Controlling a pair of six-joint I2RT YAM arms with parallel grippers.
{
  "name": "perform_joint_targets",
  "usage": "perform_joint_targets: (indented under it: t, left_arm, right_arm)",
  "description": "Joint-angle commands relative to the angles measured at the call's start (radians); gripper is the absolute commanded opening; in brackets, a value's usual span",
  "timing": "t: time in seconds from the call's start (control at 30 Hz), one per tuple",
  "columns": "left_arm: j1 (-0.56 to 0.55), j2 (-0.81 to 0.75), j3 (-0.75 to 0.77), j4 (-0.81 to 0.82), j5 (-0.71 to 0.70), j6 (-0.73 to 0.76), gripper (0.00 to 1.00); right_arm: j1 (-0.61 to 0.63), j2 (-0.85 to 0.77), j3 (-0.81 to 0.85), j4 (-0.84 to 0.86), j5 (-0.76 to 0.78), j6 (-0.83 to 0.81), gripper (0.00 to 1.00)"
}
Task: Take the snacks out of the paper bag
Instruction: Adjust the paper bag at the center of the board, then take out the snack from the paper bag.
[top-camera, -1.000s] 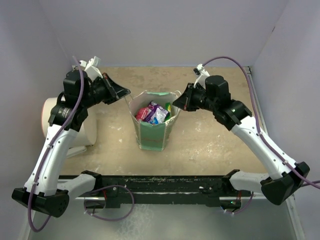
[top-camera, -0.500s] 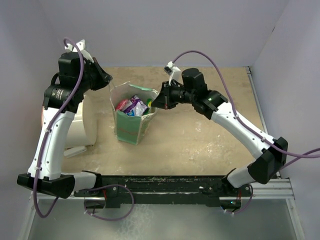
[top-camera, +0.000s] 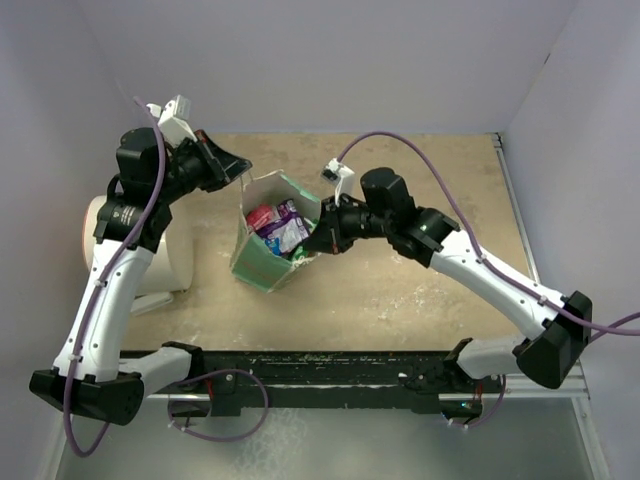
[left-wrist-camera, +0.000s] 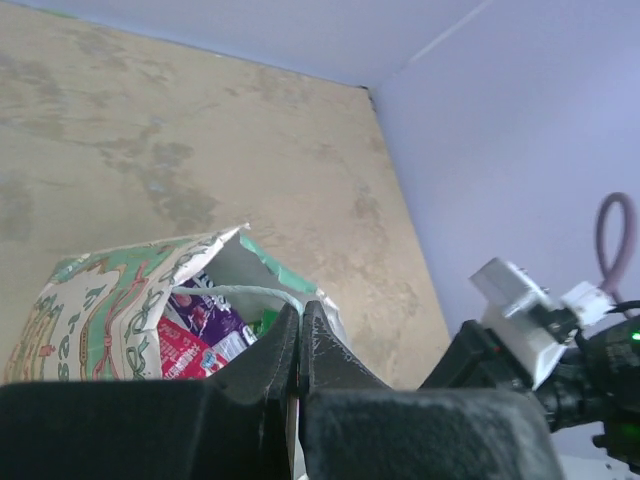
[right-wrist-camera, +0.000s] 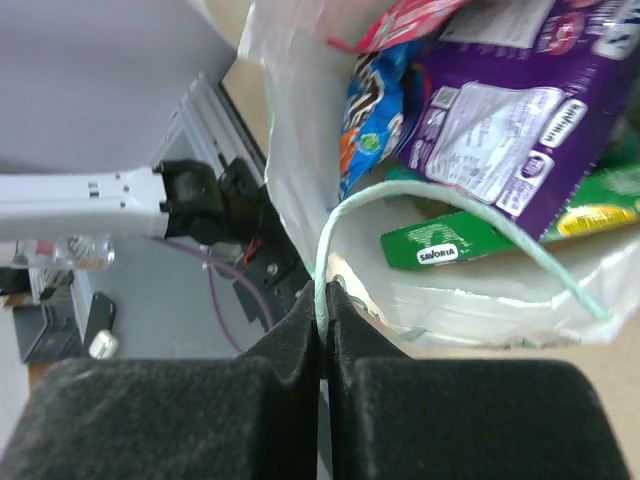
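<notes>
Mint-green paper forms the sides of the bag (top-camera: 260, 262), which leans over near the middle of the desk (top-camera: 420, 290) with its mouth open. From above it is impossible to tell whether its base rests on the desk or hangs just clear of it. Its cream printed front (left-wrist-camera: 90, 320) shows in the left wrist view, with the lower part cut off by the dark fingers.

The snacks (top-camera: 278, 224) all lie inside the bag. A purple packet (right-wrist-camera: 510, 110) is on top and a green one (right-wrist-camera: 465, 242) is beneath it. A blue-and-orange wrapper (right-wrist-camera: 368, 110) lies beside them, and a red packet (left-wrist-camera: 185, 352) is only partly visible. Anything deeper is hidden.

The left fingers (left-wrist-camera: 268, 358) are pressed together at the bag's far left rim. The left loop (left-wrist-camera: 245, 289) runs up to their tips and appears pinched there, though the string's end is lost between the black pads. The right fingers (right-wrist-camera: 290, 345) are clamped on the right loop (right-wrist-camera: 320, 270) at the bag's right rim, with the pale string entering between their tips.

Left of the bag stands a white cylinder (top-camera: 165, 262), half hidden behind the left arm.
</notes>
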Motion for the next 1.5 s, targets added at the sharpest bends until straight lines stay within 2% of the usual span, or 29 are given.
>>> perform_joint_targets:
  t: [0.0, 0.1, 0.23, 0.4, 0.47, 0.57, 0.63, 0.73, 0.8, 0.9, 1.07, 1.2, 1.3, 1.47]
  left_arm:
    - [0.001, -0.002, -0.006, 0.237, 0.208, -0.082, 0.0]
    - [0.001, 0.005, -0.025, 0.263, 0.261, -0.088, 0.0]
    - [0.001, 0.009, -0.068, 0.316, 0.338, -0.089, 0.0]
    - [0.001, 0.016, -0.073, 0.285, 0.359, -0.084, 0.0]
    - [0.001, 0.008, -0.09, 0.289, 0.354, -0.091, 0.0]
    - [0.002, -0.019, -0.115, 0.303, 0.332, -0.13, 0.0]
    - [0.001, -0.032, -0.116, 0.302, 0.322, -0.142, 0.0]
    - [0.001, -0.042, -0.123, 0.299, 0.311, -0.136, 0.0]
    - [0.001, -0.033, -0.118, 0.287, 0.303, -0.127, 0.0]
    - [0.001, -0.024, -0.116, 0.297, 0.304, -0.137, 0.0]
    - [0.001, -0.031, -0.123, 0.301, 0.284, -0.133, 0.0]
    - [0.001, -0.024, -0.121, 0.296, 0.289, -0.132, 0.0]
    - [0.001, -0.027, -0.121, 0.297, 0.297, -0.129, 0.0]
    - [0.001, -0.028, -0.12, 0.295, 0.304, -0.129, 0.0]
  right_arm:
    - [0.02, -0.092, -0.068, 0.033, 0.064, 0.068, 0.01]
    - [0.016, -0.129, -0.073, -0.073, 0.173, 0.103, 0.03]
    - [0.014, -0.143, -0.011, -0.226, 0.289, 0.038, 0.24]
    - [0.013, -0.161, 0.064, -0.401, 0.42, -0.044, 0.45]
    - [0.014, -0.168, 0.092, -0.44, 0.466, -0.078, 0.59]
    - [0.014, -0.132, 0.195, -0.506, 0.52, -0.119, 0.66]
    - [0.015, -0.082, 0.273, -0.507, 0.563, -0.154, 0.66]
    - [0.016, 0.002, 0.333, -0.458, 0.477, -0.147, 0.66]
    - [0.021, 0.069, 0.35, -0.42, 0.382, -0.124, 0.63]
    - [0.035, 0.155, 0.343, -0.356, 0.319, -0.091, 0.56]
    - [0.036, 0.217, 0.311, -0.295, 0.315, -0.076, 0.46]
    - [0.035, 0.26, 0.286, -0.262, 0.313, -0.045, 0.43]
    - [0.035, 0.285, 0.276, -0.254, 0.353, -0.009, 0.44]
    - [0.035, 0.322, 0.261, -0.222, 0.334, 0.02, 0.45]
